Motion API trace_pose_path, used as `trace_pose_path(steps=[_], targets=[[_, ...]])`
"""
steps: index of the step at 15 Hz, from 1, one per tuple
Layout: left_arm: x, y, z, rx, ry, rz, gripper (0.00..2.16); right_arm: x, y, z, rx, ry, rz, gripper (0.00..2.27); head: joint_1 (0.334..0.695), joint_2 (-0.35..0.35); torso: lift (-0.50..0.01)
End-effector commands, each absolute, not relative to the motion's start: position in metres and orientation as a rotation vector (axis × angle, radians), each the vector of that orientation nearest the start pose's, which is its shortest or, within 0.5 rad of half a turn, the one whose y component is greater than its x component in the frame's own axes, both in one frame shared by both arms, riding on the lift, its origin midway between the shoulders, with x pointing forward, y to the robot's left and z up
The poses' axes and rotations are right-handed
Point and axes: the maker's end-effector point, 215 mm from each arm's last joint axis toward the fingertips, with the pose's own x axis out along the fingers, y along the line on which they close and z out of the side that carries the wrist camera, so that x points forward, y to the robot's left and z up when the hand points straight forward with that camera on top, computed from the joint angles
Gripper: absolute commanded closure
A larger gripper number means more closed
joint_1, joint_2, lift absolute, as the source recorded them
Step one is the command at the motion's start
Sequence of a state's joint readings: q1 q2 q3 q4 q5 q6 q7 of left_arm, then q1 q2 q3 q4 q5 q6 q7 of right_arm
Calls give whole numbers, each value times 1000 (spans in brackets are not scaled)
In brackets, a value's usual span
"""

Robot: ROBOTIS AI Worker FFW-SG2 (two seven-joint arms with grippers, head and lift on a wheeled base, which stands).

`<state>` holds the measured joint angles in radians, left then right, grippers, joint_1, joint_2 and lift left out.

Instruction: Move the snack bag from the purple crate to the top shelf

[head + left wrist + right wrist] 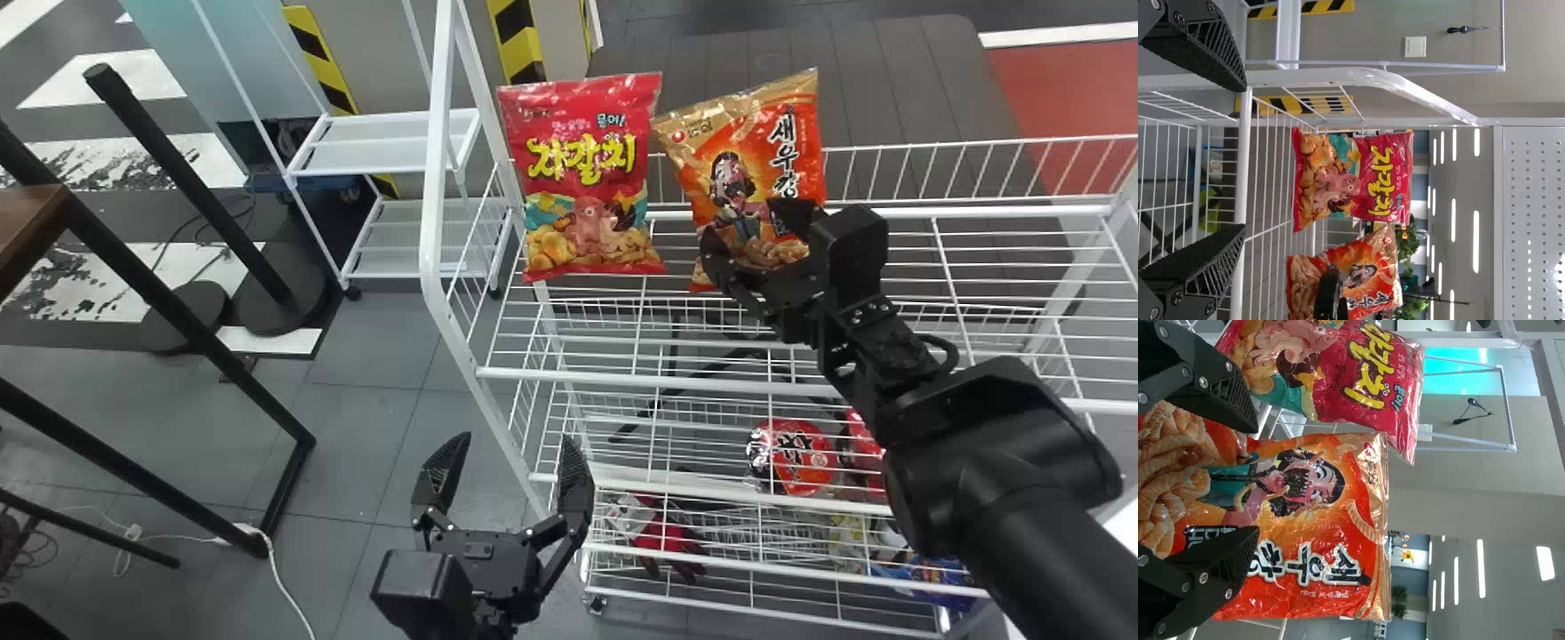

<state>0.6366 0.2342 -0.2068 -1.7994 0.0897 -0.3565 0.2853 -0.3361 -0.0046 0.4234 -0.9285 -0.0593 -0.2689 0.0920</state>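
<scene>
Upright at the top shelf point(622, 378) is the orange snack bag point(756, 160), slightly tilted, its lower part creased between the fingers of my right gripper point(754, 238), which is shut on it. In the right wrist view, my right gripper point(1257, 479) has one finger by the edge and the other over the face of the orange bag point(1338, 573). My left gripper point(511, 444) is low at the shelf's left, fingers spread; in the left wrist view the left gripper point(1245, 157) holds nothing, with the orange bag point(1361, 293) farther off.
A red snack bag point(582, 169) stands just left of the orange one. White wire walls and a left corner post point(431, 204) bound the rack. Lower shelves carry a red round package point(800, 458) and other goods. Black table legs point(160, 293) stand to the left.
</scene>
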Motion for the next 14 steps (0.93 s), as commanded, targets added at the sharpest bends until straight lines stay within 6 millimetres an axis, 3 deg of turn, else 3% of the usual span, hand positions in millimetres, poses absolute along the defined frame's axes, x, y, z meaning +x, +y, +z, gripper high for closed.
trace_pose_path(steps=[1,4,14], targets=[[361,214,-433,5,90,18,73,618,-6,-407,-79,28,474,259,695,226,1],[363,215,-435,6,91,19,73,613,0,-389,-67,-36,495,124,695,230,1],[369,215,-442,12,100,17,73,615,-1,-382,-63,-51,497,124,695,237,1]])
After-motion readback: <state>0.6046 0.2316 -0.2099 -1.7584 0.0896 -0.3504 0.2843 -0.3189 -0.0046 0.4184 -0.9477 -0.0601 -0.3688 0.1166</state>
